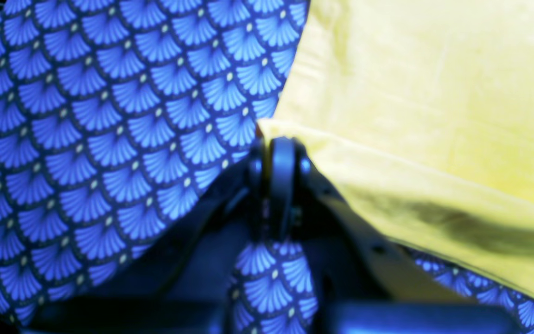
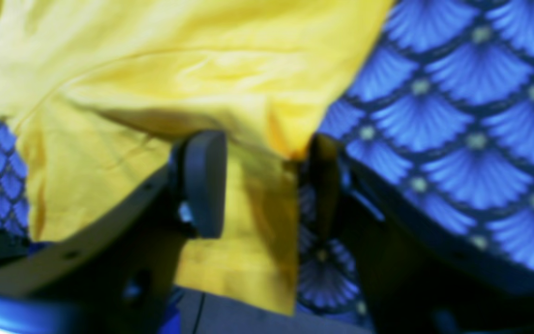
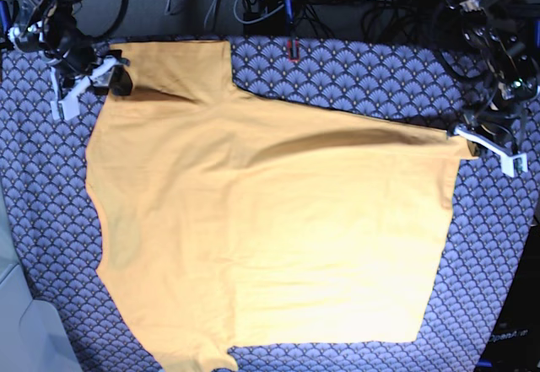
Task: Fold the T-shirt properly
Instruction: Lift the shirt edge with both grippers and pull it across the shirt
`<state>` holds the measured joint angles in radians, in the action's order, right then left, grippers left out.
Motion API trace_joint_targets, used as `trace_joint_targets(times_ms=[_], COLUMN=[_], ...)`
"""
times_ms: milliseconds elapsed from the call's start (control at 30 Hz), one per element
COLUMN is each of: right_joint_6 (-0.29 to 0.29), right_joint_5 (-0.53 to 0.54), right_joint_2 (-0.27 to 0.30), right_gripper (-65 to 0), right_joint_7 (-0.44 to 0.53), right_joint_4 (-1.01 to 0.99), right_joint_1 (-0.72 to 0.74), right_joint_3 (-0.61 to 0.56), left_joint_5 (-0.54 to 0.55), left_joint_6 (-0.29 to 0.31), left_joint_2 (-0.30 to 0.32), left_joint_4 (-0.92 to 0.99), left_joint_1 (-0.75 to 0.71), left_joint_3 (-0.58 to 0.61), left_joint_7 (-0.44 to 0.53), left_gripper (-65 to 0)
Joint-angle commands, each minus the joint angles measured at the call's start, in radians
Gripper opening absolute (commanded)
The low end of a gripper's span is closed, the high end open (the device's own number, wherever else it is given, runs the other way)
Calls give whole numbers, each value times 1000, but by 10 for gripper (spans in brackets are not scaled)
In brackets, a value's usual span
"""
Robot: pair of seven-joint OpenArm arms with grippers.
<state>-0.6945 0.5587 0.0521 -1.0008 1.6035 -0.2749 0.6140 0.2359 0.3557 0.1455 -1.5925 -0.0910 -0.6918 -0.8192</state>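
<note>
Left gripper [image 1: 278, 139] was pinched tight on a corner of the T-shirt [image 3: 270, 229], with the jaws together and the yellow fabric fanning away from the tips toward 2 o'clock in my left wrist view. Right gripper [image 2: 260, 153] was a different story: jaws stood apart, one finger [image 2: 204, 183] lying on top of the cloth, the other one off the shirt's edge over the blue scallop-patterned cloth [image 3: 371, 77]. A fold of yellow sat between them, but nothing was clamped as far as I could tell.

From the base camera, the left one held the shirt's corner at about 3 o'clock on the table, the right one [image 3: 118, 77] sat up at 10 o'clock by the other top corner. The shirt lay spread flat between them and down toward 6 o'clock, its top edge running roughly 10 to 3, so that line joining my two hands was its long stretch.

My read: both arms were right at the fabric, but only the left had it. Before any fold toward 6 o'clock the right probably needed to bite first, otherwise that side would just stay put and drag crooked.
</note>
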Motion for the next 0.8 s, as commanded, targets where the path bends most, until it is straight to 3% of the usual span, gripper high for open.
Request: trace_joint_targets(times_ms=[0, 267, 400, 433, 667, 767], right_joint_6=[-4, -4, -4, -4, -4, -4], right_joint_5=[-25, -27, -27, -27, -32, -33], right_joint_2=[-4, -5, -2, -2, -5, -1], right_gripper=[-417, -490, -638, -650, -650, -650], right_joint_7=[-56, -56, -53, -54, -59, -105], right_joint_4=[-2, -2, -1, 2, 123, 177], right_joint_1=[-10, -14, -5, -5, -14, -8], right_joint_3=[-9, -55, -55, -52, -50, -53], left_joint_5=[10, 10, 10, 10, 18, 18], left_joint_6=[-2, -4, -4, -4, -4, -5], left_joint_2=[13, 13, 13, 13, 12, 12], left_joint_4=[-21, -15, -16, -16, -39, -65], left_joint_1=[10, 17, 15, 15, 12, 10], left_joint_3=[2, 2, 1, -1, -4, -4], left_joint_7=[19, 19, 19, 19, 11, 10], left_gripper=[-650, -650, -650, -650, -650, -650])
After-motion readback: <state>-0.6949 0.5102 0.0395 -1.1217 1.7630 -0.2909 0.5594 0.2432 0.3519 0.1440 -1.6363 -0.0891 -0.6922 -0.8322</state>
